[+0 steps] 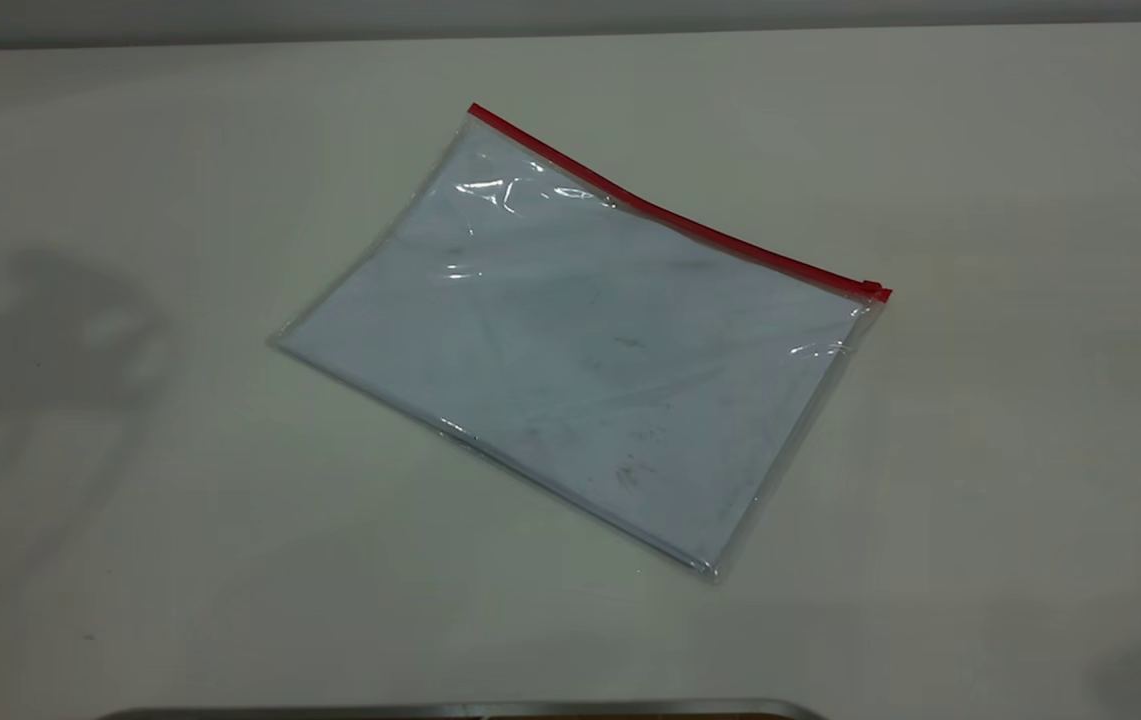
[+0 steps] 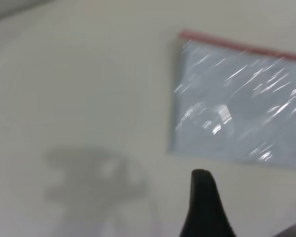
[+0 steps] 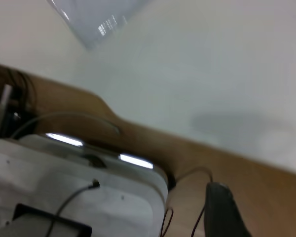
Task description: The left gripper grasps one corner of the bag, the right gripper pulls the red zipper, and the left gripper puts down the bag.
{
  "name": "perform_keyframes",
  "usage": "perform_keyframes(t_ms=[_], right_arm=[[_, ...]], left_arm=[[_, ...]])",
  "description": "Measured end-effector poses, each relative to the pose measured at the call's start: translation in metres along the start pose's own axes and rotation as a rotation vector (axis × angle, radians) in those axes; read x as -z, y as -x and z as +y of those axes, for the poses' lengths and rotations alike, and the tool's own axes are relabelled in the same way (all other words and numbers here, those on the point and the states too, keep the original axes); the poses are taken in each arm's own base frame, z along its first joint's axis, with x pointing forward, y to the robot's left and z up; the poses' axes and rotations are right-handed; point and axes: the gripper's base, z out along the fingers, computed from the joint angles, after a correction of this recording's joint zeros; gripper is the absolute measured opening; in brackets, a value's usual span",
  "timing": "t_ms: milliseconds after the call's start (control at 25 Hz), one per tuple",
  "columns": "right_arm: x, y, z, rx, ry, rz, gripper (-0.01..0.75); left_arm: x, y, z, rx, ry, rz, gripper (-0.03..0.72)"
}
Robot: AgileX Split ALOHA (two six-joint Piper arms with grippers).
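Note:
The bag (image 1: 580, 340), a clear pouch with white sheets inside, lies flat in the middle of the white table. The red zipper (image 1: 670, 215) runs along its far edge, with the slider tab (image 1: 872, 289) at the right end. Neither gripper shows in the exterior view. In the left wrist view the left gripper (image 2: 251, 202) is open and empty above bare table, apart from the bag (image 2: 237, 98) and its red-strip corner (image 2: 183, 35). In the right wrist view the right gripper (image 3: 261, 195) is open and empty, off the table's edge, with one plain bag corner (image 3: 96, 19) far off.
A metal rim (image 1: 460, 710) runs along the table's near edge. An arm's shadow (image 1: 30, 330) falls on the table at the left. Beyond the table edge the right wrist view shows a wooden surface (image 3: 266, 168) and a white device (image 3: 74, 182) with cables.

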Motion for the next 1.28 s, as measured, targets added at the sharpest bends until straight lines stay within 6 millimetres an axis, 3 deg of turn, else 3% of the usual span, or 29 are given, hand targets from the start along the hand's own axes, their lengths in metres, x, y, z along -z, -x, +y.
perform_keyframes(t_ms=[160,320,520,720,880,1280], right_arm=[[-0.012,-0.032,-0.001,-0.054,-0.045,-0.007,0.413],[-0.003,-0.040,-0.004,-0.098,-0.121,-0.085,0.413],[-0.001,-0.041,-0.006,-0.129,-0.149,-0.102,0.413],[-0.001,-0.042,-0.006,-0.132,-0.151,-0.102,0.413],[-0.001,-0.042,-0.006,-0.134,-0.154,-0.102,0.413],[-0.001,-0.041,-0.006,-0.137,-0.147,-0.104,0.413]], left_arm=[[-0.004,-0.036,-0.002,0.076,0.072,0.110,0.561],[-0.025,-0.085,-0.011,0.159,0.051,0.252,0.561],[-0.051,-0.163,-0.028,0.221,0.020,0.454,0.561],[-0.056,-0.231,-0.047,0.246,0.053,0.535,0.561],[-0.050,-0.258,-0.057,0.252,0.111,0.443,0.561],[-0.005,-0.286,-0.084,0.245,0.228,0.052,0.561]])
